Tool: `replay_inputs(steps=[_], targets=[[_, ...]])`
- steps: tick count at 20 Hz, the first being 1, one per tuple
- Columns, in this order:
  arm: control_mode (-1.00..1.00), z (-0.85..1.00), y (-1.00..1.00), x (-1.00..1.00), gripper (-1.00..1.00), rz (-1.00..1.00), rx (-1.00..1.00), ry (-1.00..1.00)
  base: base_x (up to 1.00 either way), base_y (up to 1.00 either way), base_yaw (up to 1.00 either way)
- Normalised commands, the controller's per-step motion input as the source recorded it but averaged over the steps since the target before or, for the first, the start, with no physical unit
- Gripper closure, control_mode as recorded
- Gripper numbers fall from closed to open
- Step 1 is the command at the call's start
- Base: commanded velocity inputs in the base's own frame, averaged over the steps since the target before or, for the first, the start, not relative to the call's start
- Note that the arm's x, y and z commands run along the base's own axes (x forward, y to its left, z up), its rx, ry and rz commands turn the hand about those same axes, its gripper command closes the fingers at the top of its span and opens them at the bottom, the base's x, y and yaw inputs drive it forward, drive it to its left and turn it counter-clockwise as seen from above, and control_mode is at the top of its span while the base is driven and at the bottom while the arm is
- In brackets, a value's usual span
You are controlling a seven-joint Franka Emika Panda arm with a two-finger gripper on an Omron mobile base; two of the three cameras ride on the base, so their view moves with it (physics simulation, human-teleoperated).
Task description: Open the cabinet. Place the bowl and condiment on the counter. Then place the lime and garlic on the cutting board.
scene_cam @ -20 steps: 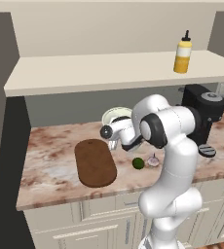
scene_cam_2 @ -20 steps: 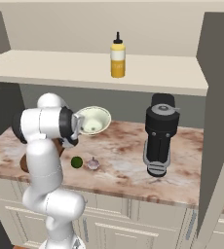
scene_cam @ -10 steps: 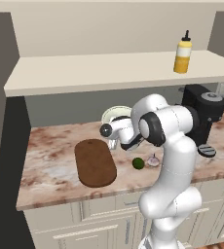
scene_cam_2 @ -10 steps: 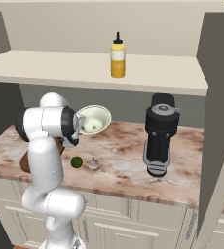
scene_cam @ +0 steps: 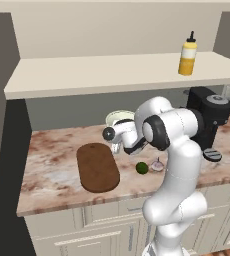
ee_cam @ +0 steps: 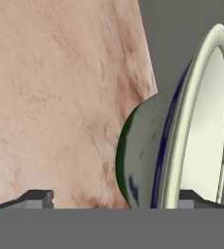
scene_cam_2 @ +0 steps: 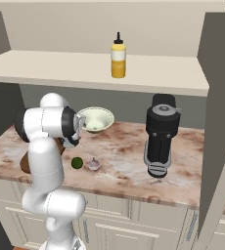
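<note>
One cutting board (scene_cam: 98,166), one lime (scene_cam: 142,168) and one garlic bulb (scene_cam: 158,164) lie nearest on the counter (scene_cam: 52,162); lime and garlic sit just beside each other, off the board. One gripper (ee_cam: 115,198) stands with its fingers (ee_cam: 36,198) spread wide, straddling the rim of the one bowl (scene_cam_2: 96,118), which sits on the counter behind the board. One black appliance (scene_cam_2: 160,135) stands to the right. Farthest back, one yellow bottle (scene_cam_2: 118,57) stands upright on the cabinet shelf (scene_cam_2: 60,68).
</note>
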Motion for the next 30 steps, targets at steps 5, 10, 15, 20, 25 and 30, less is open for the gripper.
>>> replay_inputs(steps=[5,10,15,20,25,30], targets=[[-1.00,0.22,0.00,-0.14,-1.00,0.00,0.00,-0.03,0.00,0.00,0.00],[-1.00,0.31,0.00,-0.23,-1.00,0.00,0.00,-0.03,0.00,0.00,0.00],[-1.00,0.30,0.00,-0.27,-1.00,0.00,0.00,-0.03,0.00,0.00,0.00],[-1.00,0.40,0.00,-0.28,-1.00,0.00,0.00,-0.04,0.00,0.00,0.00],[-1.00,0.40,0.00,-0.29,-1.00,0.00,0.00,-0.05,0.00,0.00,0.00],[-1.00,0.39,0.00,-0.27,-1.00,0.00,0.00,-0.04,0.00,0.00,0.00]])
